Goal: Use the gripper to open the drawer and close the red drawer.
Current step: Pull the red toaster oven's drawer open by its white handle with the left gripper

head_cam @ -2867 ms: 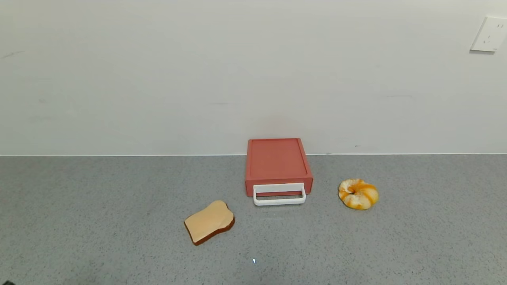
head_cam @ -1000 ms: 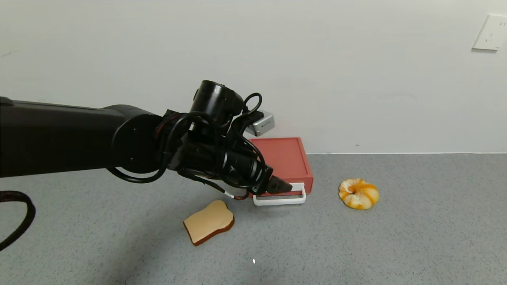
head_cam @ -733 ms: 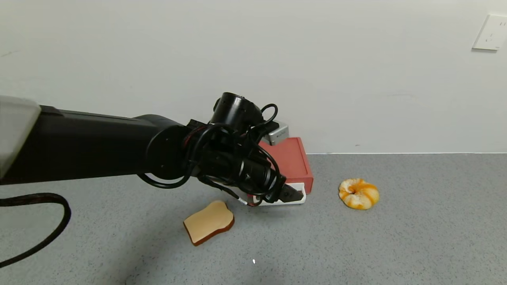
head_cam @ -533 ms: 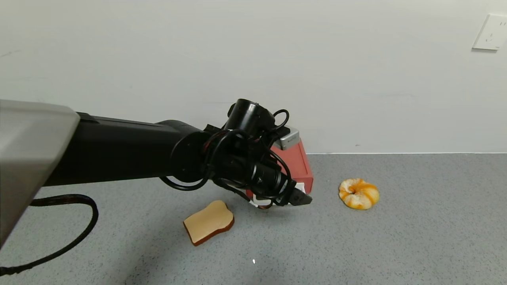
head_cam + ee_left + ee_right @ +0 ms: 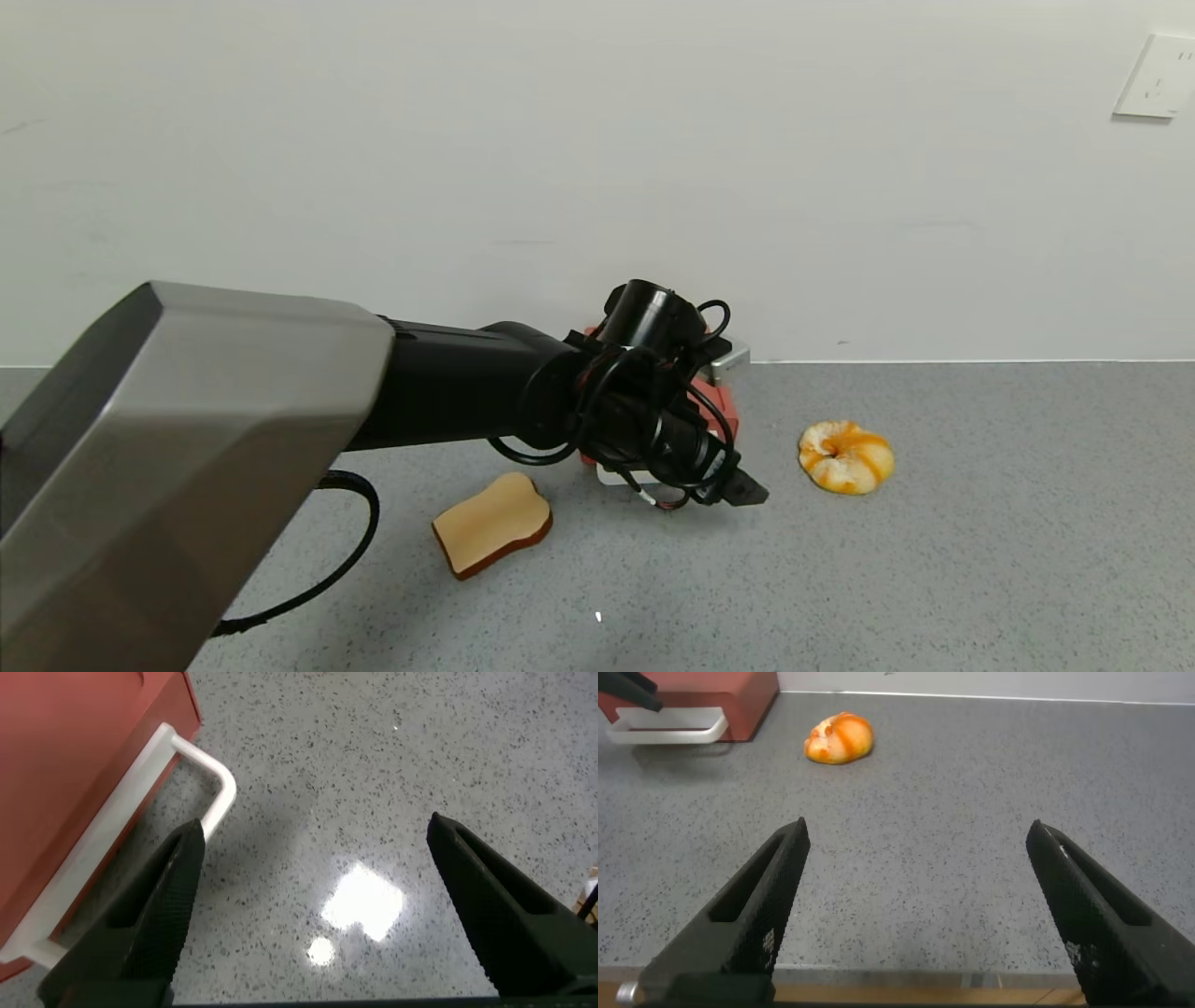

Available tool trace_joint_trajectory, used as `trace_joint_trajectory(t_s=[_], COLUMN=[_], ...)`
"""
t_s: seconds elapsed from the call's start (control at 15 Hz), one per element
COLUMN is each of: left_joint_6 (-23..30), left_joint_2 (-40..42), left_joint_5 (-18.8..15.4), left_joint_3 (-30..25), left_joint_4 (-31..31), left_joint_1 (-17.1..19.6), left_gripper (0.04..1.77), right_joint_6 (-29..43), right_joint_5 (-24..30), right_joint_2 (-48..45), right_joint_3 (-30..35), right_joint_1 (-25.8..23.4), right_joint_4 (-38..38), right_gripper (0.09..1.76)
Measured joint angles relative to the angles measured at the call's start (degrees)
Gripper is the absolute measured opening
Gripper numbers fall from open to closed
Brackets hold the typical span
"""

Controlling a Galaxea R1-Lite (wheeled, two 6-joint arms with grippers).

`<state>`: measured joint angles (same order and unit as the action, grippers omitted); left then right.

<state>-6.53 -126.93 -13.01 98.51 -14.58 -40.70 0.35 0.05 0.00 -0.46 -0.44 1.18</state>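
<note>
The red drawer (image 5: 730, 418) stands against the wall, mostly hidden in the head view behind my left arm's wrist. In the left wrist view its red body (image 5: 65, 756) and white loop handle (image 5: 220, 782) show, and the tray looks pushed in. My left gripper (image 5: 747, 490) (image 5: 316, 826) is open low over bare counter, just past the handle's right corner. One finger (image 5: 159, 905) lies beside that corner, and nothing is between the fingers. My right gripper (image 5: 918, 829) is open near the counter's front edge, outside the head view.
A toast slice (image 5: 492, 535) lies front-left of the drawer. An orange-and-white pastry (image 5: 845, 455) (image 5: 839, 737) lies to its right. The wall runs close behind the drawer, with a socket (image 5: 1154, 77) at upper right.
My left arm came in from the left, swept rightward and down across the drawer's front, and its tip now sits right of the handle. The drawer has not moved.
</note>
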Motion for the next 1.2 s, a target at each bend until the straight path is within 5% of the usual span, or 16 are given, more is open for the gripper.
trace_joint_trajectory(t_s=[1.2], left_joint_6=[-4.35], left_joint_2=[-10.25], left_joint_5=[0.45], left_joint_3=[8.52], left_joint_4=[0.11], left_joint_1=[0.35], left_gripper=[1.72], right_joint_6=[0.0], right_joint_5=[-0.02], right_joint_2=[0.0], right_joint_3=[0.02], right_joint_1=[0.0], right_joint_4=[-0.06], right_gripper=[1.71])
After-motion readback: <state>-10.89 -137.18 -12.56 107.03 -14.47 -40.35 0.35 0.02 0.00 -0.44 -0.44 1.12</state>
